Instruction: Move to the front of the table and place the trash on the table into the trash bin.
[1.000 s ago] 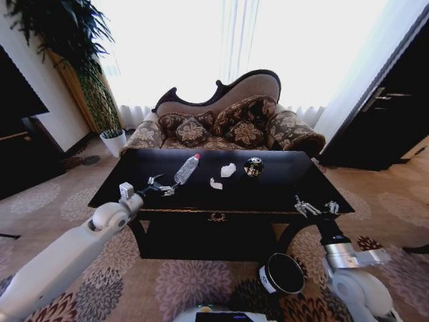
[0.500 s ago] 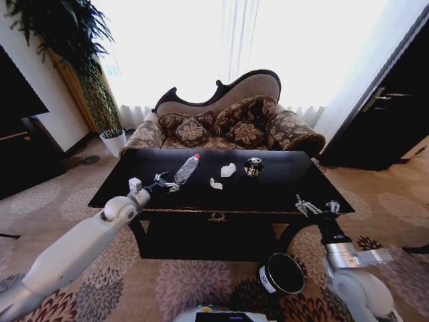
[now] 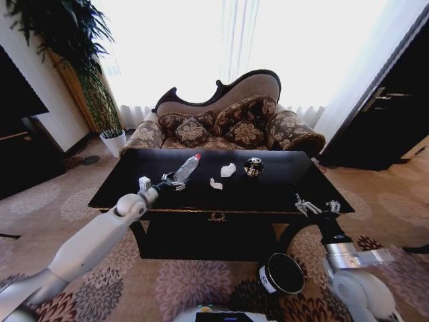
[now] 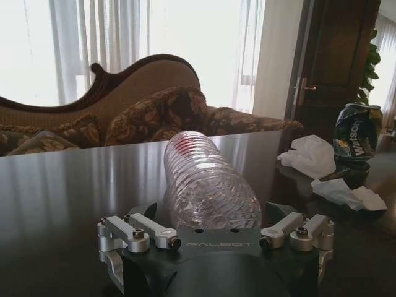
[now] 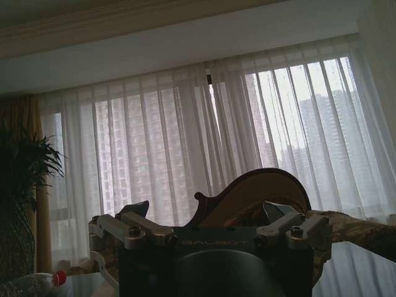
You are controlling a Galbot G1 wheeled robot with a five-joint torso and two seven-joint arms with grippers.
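Left tool (image 3: 175,182): advanced across surface (image 3: 281,191) since a second ago, now wide open, fingers astride bottle (image 4: 207,185) base; grasp near. Bottle lying flat. Wads (image 3: 228,170), can (image 3: 253,166) beside it. Bin (image 3: 282,274) on floor. Right tool (image 3: 316,206): open, parked at near edge.
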